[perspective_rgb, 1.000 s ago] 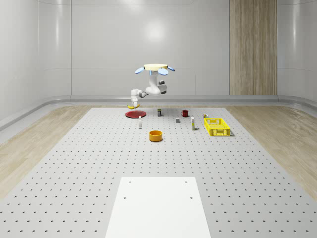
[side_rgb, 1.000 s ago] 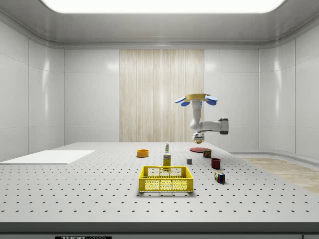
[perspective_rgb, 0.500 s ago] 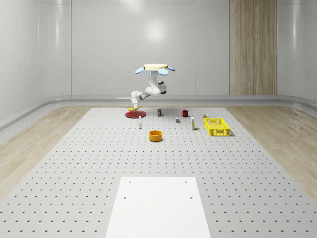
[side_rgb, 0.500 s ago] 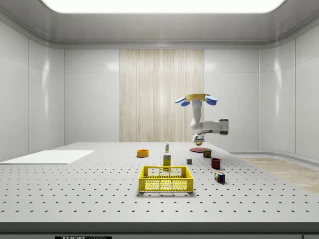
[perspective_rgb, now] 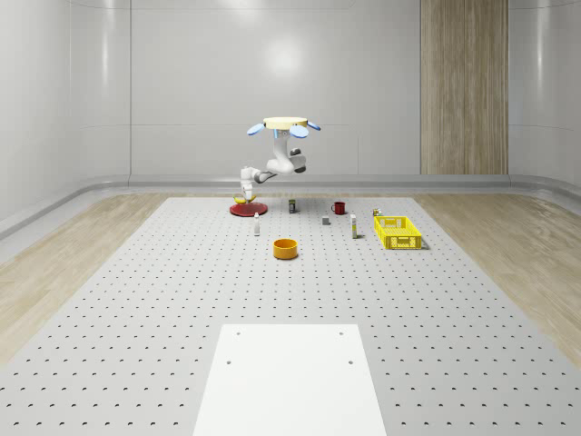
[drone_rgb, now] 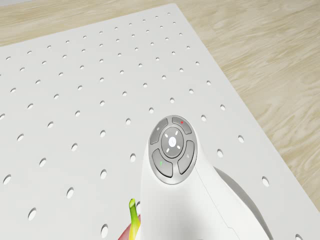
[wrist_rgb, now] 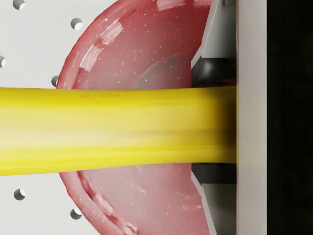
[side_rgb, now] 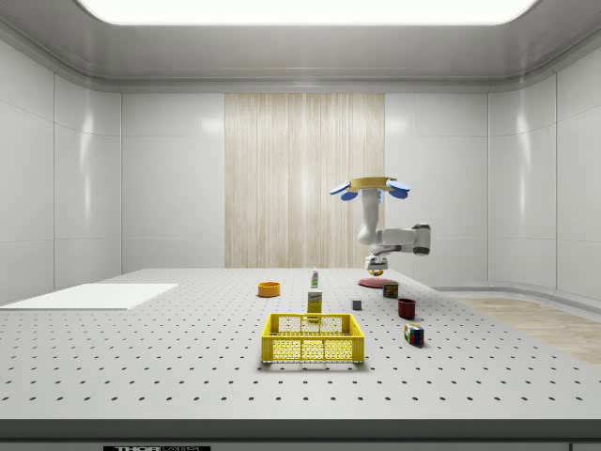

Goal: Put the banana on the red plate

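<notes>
The drone hovers over the far end of the table, beside the red plate. Its arm reaches down to the whole-scene view's left, so the gripper hangs just above the plate. The gripper is shut on the yellow banana. In the wrist view the banana lies crosswise between the two fingers, with the red plate directly beneath. From the side, the banana sits a little above the plate. In the drone view the banana's stem shows beside the arm.
An orange bowl, a yellow crate, a red mug, a small grey cube and small bottles stand on the perforated table. A white panel lies at the near end. Wooden floor borders the table.
The gripper has come down a little with the banana, closer to the red plate. The drone has held its place.
</notes>
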Robot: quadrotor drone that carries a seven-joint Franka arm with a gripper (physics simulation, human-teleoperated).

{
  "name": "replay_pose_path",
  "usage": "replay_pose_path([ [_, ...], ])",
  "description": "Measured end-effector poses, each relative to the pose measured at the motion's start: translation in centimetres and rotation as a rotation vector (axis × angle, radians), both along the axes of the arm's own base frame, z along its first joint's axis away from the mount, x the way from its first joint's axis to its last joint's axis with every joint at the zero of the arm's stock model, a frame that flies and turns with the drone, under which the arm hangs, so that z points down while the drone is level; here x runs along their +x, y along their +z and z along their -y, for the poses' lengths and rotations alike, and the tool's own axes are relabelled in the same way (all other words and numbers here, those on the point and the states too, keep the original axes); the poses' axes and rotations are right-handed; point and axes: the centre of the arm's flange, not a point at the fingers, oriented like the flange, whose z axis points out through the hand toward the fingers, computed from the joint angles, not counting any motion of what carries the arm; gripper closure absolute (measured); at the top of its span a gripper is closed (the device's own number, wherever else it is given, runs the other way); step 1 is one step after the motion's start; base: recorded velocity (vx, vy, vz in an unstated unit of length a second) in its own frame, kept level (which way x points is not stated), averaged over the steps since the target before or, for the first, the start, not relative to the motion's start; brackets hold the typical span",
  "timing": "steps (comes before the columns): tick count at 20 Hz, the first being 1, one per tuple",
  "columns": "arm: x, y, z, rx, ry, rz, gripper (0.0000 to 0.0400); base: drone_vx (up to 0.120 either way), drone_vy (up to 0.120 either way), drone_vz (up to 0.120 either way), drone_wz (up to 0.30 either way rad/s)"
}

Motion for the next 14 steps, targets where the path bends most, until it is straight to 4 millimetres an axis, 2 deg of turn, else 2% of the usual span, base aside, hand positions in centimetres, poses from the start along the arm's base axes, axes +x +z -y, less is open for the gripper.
replay_pose_path([
  [5, 0.1, 0.2, -0.4, 0.0, 0.0, 0.0, 0.0207, 0.0, 0.0, 0.0, 0.0],
  [14, 0.2, 2.1, -0.5, 0.0, 0.001, 0.0, 0.0207, 0.0, 0.0, 0.0, 0.0],
])
